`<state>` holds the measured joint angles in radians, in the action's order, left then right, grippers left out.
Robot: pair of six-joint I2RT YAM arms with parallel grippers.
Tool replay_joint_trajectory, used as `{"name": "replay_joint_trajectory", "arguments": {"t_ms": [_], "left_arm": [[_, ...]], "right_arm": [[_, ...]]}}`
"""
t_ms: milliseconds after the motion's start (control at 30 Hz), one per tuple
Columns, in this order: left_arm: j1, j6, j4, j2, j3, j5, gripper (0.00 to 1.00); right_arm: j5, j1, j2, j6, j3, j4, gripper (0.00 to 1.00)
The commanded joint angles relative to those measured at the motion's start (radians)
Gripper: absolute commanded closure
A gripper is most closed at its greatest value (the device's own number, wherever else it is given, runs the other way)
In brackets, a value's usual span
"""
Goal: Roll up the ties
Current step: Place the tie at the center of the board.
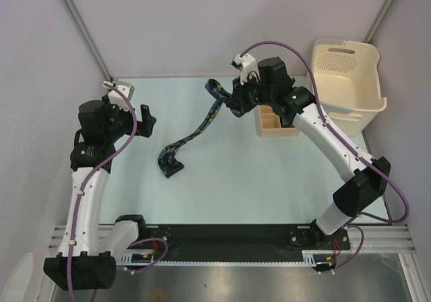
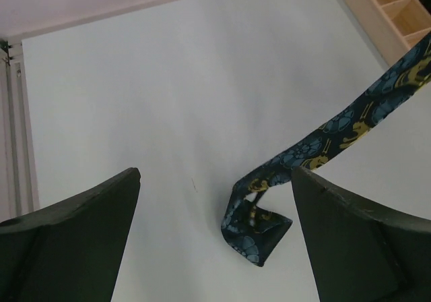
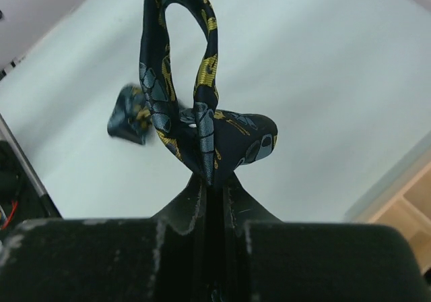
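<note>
The right gripper [image 3: 210, 180] is clamped on the tie [image 3: 202, 127] near one end. That end curls into a loop just above the closed jaws. From the grip the tie slopes down and to the left across the table [image 1: 269, 180]. Its other end lies folded on the surface, just ahead of the left gripper [image 2: 215, 174], whose fingers stand wide apart and hold nothing.

The step in hand looks like lifting and straightening the tie so a roll can be started. To do it well, the tie should be drawn out until the twist along it is gone and the folded end opens flat. The left gripper is well placed to pin that end while the right pulls gently. The roll is best started tight at the held end, with the edges kept in line on each turn and light tension throughout. Slack would likely make the coil skew or spring open.

Counted: one tie, not yet rolled, and dark cloth in the box, likely rolled already. There is one box [image 1: 276, 123] beside the right arm, one basket [image 1: 347, 79] at the far right, and two grippers.
</note>
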<state>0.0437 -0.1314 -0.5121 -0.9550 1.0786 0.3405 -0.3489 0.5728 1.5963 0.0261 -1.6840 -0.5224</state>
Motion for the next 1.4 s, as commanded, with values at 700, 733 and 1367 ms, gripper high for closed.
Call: {"name": "replay_joint_trajectory", "arguments": {"t_ms": [700, 733, 1367], "left_arm": [[0.027, 0.125, 0.253, 0.157, -0.197, 0.112, 0.00], [0.027, 0.125, 0.236, 0.168, -0.195, 0.085, 0.00], [0.095, -0.247, 0.055, -0.080, -0.158, 0.375, 0.00]], "right_arm": [[-0.056, 0.076, -0.058, 0.380, -0.335, -0.555, 1.00], [-0.099, 0.088, 0.030, 0.382, -0.335, -0.529, 1.00], [-0.016, -0.047, 0.229, 0.353, 0.082, -0.524, 0.08]]}}
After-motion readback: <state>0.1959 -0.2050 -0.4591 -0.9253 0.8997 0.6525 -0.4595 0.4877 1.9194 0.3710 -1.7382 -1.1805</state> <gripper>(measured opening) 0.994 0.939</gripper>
